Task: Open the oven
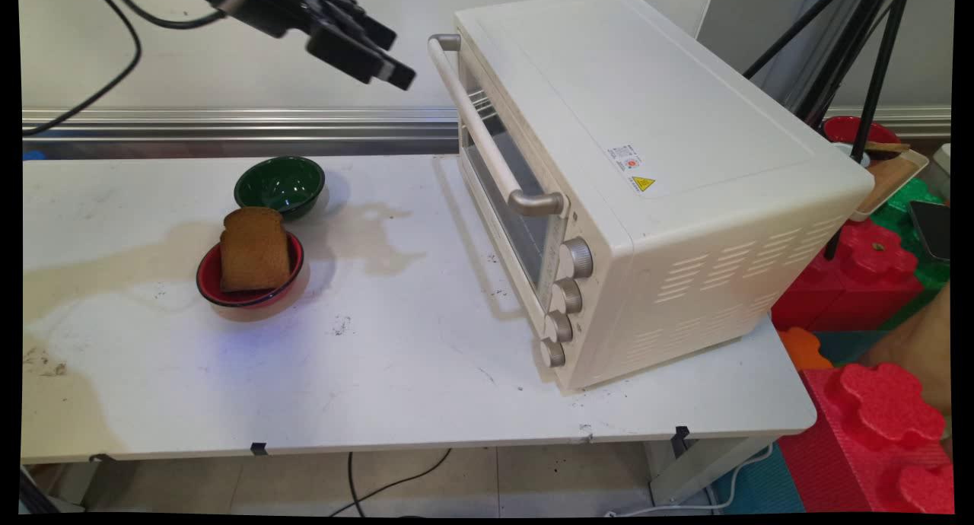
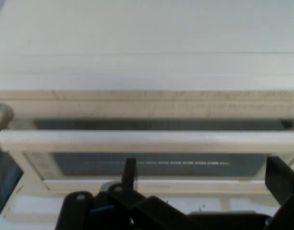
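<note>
My gripper (image 1: 394,57) hangs high in the main view, just left of the far end of the handle (image 1: 487,141) of a white toaster oven (image 1: 647,167), without touching it. The oven door is closed. In the hand view the handle (image 2: 147,140) runs straight across in front of the open gripper (image 2: 204,177), whose fingers (image 2: 130,170) stand wide apart with nothing between them. The glass door (image 2: 151,163) shows behind the handle. On the table's left, a brown bread slice (image 1: 255,249) lies in a red bowl (image 1: 209,280), with a green bowl (image 1: 279,185) just behind it.
The oven's several knobs (image 1: 567,297) sit at its near front corner. Red foam blocks (image 1: 875,403) and black tripod legs (image 1: 867,114) stand to the right of the table (image 1: 380,373). A tray with a red bowl (image 1: 852,129) is at the back right. Black cables (image 1: 114,76) hang at the upper left.
</note>
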Controlling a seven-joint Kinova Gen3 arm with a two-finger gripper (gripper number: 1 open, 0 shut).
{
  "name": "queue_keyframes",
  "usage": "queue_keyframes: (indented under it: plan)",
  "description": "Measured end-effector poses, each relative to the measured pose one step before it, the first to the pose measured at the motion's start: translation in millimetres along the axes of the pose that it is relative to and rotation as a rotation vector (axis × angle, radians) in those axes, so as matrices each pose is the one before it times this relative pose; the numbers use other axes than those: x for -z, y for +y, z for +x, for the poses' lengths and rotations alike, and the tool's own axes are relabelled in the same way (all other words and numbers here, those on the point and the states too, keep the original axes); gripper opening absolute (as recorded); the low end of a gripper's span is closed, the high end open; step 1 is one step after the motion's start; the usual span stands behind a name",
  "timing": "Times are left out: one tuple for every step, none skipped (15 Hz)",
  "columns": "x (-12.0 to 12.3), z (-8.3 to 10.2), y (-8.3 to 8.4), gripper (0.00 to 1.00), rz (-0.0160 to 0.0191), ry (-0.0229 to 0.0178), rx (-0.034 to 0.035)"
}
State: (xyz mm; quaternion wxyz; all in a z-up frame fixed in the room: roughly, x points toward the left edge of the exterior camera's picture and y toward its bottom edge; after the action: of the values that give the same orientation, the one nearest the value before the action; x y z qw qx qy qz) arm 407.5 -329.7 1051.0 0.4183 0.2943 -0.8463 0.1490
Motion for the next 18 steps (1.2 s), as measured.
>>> queue_keyframes:
  plan:
    - [-9.26,2.35,-0.04,1.0,-0.00628,-0.00131,0.00349]
    - [-8.59,2.54,-0.03,1.0,-0.00582,-0.00014,0.00138]
    - [-5.24,1.44,-0.01,1.0,-0.00333,-0.00016,0.00096]
    - [-8.7,2.41,0.02,1.0,-0.00494,-0.00074,0.00109]
    - [-6.77,1.53,-0.05,1.0,-0.00344,-0.00167,0.00097]
    - [-3.8,0.6,-0.01,1.0,-0.00112,-0.00157,0.00143]
    - [-5.65,1.15,0.03,1.0,-0.0026,-0.00213,0.00126]
    - [-4.54,0.98,0.04,1.0,-0.00189,-0.00202,0.0011]
    - [-4.76,0.99,0.12,1.0,-0.00152,-0.00156,0.00153]
    - [-4.22,0.97,0.11,1.0,-0.00085,-0.00057,0.00198]
    - [-3.73,1.0,0.02,1.0,0.00027,0.0003,0.0022]
    - [-4.0,1.13,0.1,1.0,0.00029,0.00068,0.00205]
    - [-4.87,1.52,0.19,0.0,0.00044,0.00121,0.00206]
    - [-2.81,0.87,0.08,0.0,0.00112,0.00082,0.00039]
    - [-2.21,0.78,0.13,0.0,0.00069,0.00068,0.00036]
    - [-2.32,0.74,0.13,0.0,0.00102,0.00036,-0.00001]
    - [-2.36,0.85,0.14,0.0,0.0008,0.00018,-0.0003]
    - [-2.15,0.4,0.21,0.0,-0.00049,-0.00135,0.0005]
